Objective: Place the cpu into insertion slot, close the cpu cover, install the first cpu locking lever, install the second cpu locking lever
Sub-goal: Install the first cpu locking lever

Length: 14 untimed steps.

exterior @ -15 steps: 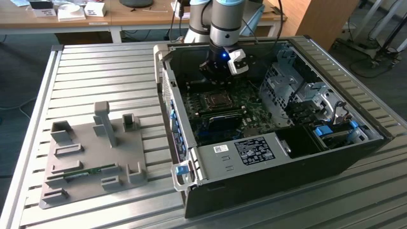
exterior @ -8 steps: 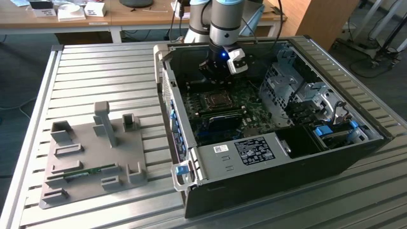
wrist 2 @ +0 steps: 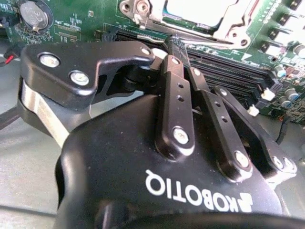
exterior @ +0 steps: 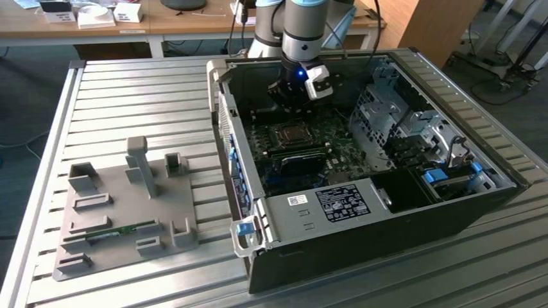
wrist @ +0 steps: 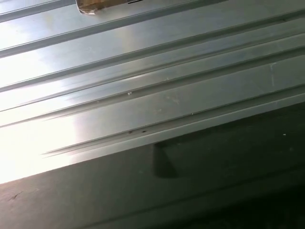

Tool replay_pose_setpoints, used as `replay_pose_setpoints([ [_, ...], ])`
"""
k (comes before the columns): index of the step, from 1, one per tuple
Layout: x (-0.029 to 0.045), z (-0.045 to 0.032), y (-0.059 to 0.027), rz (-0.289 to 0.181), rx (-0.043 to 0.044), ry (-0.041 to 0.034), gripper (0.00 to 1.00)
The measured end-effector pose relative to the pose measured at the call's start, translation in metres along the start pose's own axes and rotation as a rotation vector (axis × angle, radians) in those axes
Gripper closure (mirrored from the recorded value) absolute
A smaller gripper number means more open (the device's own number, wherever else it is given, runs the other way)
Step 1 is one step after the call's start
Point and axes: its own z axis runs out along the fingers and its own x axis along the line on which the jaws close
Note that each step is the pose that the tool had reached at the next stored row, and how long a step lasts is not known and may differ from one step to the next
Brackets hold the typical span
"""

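In the exterior view we see the gripper (exterior: pixel 296 102) hanging inside the open computer case (exterior: pixel 360 212), just above the green motherboard (exterior: pixel 342 151), a little beyond the insertion slot (exterior: pixel 291 134). The slot sits on the board with the long memory slots (exterior: pixel 296 154) just beside it. On the ribbed table (exterior: pixel 128 90), well apart at the exterior view's left, lies a grey fixture tray (exterior: pixel 120 218).

In the second wrist view the gripper (wrist 2: pixel 178 52) has its fingers (wrist 2: pixel 174 95) drawn together with nothing between them, as far as we can judge. Past the fingertips we see the cpu (wrist 2: pixel 198 8), its pale metal top lying in the socket, with the cpu cover (wrist 2: pixel 228 29) framing it; whether the cover is fully down we cannot tell.

In the first wrist view we look across the ribbed table (wrist: pixel 143 71) and a dark edge of the case (wrist: pixel 228 162).

We judge the chip is already seated and the work stands at the cover or levers. To do it well, we would keep the fingertips clear of the memory slots and press only on the metal frame, never the chip.
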Motion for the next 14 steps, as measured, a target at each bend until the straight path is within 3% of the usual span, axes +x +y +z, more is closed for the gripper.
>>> replay_pose_setpoints([
  [13,0.0002,0.0006,0.0008,0.023,0.0015,-0.002,0.89],
  [14,0.0003,0.0009,0.0008,0.023,0.0056,-0.0036,0.89],
])
